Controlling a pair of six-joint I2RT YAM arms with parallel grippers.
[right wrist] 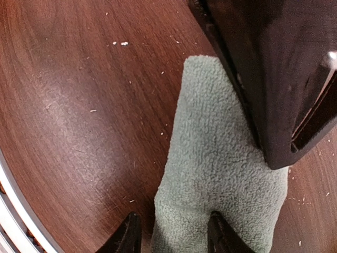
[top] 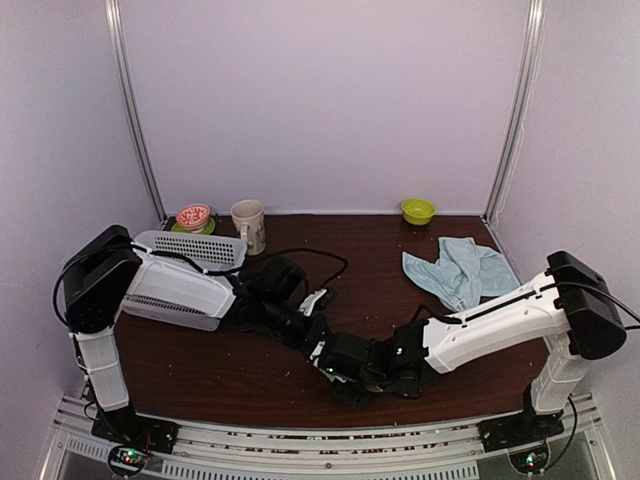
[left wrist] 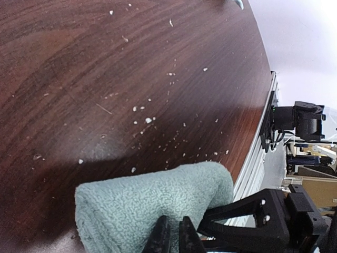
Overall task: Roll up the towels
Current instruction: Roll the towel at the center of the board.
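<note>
A rolled pale mint green towel [left wrist: 152, 203] lies on the dark wooden table near its front edge. In the left wrist view my left gripper [left wrist: 171, 234] has its fingers almost together, pinching the pile on the roll's near side. The same towel [right wrist: 216, 158] shows in the right wrist view. There my right gripper [right wrist: 175, 237] stands open over one end of it. One fingertip [right wrist: 129, 234] rests on bare wood beside the roll and the other [right wrist: 221, 234] dents into the cloth. From the top camera both wrists hide the roll. A light blue towel [top: 458, 265] lies crumpled at the back right.
A white mesh basket [top: 195, 248] sits at the back left, partly under the left arm. Behind it are a cream mug [top: 248, 225] and a pink bowl on a green plate [top: 193, 217]. A green bowl [top: 418, 210] stands at the back wall. White crumbs [left wrist: 147, 120] dot the table.
</note>
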